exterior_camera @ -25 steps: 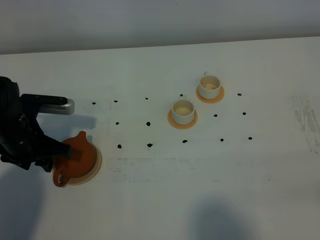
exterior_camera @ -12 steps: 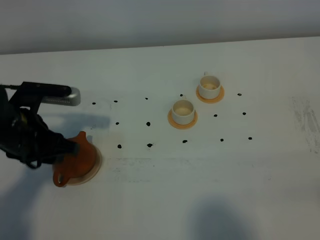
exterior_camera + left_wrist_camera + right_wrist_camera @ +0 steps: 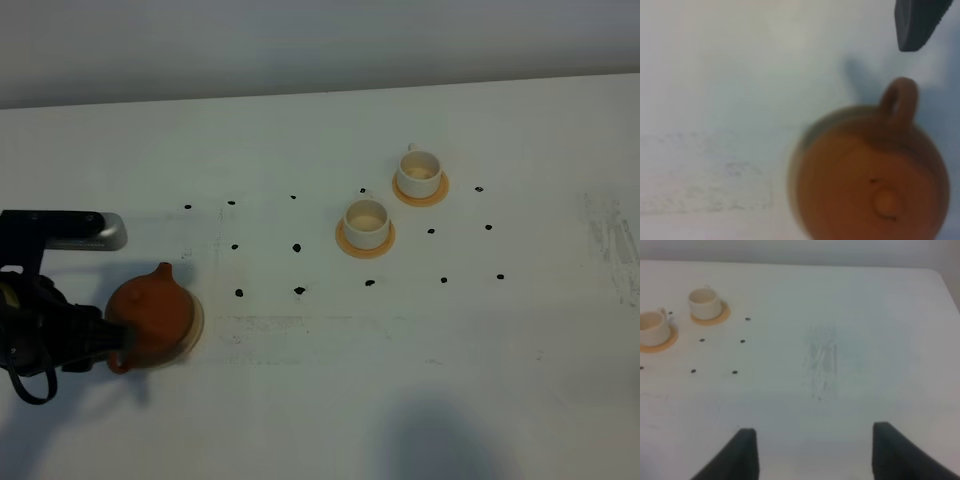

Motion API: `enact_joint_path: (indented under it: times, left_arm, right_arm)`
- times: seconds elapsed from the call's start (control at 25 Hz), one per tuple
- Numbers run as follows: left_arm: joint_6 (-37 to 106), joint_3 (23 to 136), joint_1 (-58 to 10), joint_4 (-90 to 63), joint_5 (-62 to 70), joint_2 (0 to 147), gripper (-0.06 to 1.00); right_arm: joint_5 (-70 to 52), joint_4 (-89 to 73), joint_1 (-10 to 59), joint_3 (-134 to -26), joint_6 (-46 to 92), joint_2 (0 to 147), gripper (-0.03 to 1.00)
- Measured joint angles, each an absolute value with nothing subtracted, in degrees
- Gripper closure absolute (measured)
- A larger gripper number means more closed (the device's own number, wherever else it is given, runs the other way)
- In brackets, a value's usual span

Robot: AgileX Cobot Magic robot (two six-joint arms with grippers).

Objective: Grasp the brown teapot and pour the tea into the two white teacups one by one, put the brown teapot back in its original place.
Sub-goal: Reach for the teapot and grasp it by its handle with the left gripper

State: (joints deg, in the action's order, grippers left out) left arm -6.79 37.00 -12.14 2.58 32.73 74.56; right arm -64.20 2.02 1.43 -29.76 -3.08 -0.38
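The brown teapot point(image 3: 150, 312) stands upright on its beige disc coaster point(image 3: 198, 322) at the left of the table. My left gripper point(image 3: 108, 340) is just left of the pot, by its loop handle, and holds nothing. In the left wrist view the teapot point(image 3: 875, 180) is blurred, its handle point(image 3: 900, 100) is free, and only one dark fingertip point(image 3: 920, 22) shows, apart from it. The two white teacups point(image 3: 367, 222) point(image 3: 418, 174) sit on orange-tan coasters and are empty. My right gripper point(image 3: 817, 455) is open and empty, and both cups show in its view point(image 3: 651, 326) point(image 3: 704, 302).
Small black dots point(image 3: 299, 291) mark the white table between the teapot and the cups. A grey scuffed patch point(image 3: 612, 245) lies near the right edge. The metal bar of the left arm point(image 3: 90, 232) hangs above the table behind the teapot.
My left arm has risen a little and moved toward the front edge, still close to the teapot's handle. The teapot stays on its beige coaster. The cups have not moved.
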Motion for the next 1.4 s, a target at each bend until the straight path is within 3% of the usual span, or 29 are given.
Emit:
enact_joint_path:
  times: [0.76,1.4]
  left_arm:
    - [0.0,40.95,-11.43,2.32,28.78,88.81,0.49]
    - [2.14,40.99,-11.43,0.45,27.14,89.8,0.49]
  right_arm:
    - [-64.2,2.02,1.43,-29.76,-3.02,-0.38,0.48]
    - [-64.2,2.02,1.43,-29.76,-3.07,-0.38,0.48]
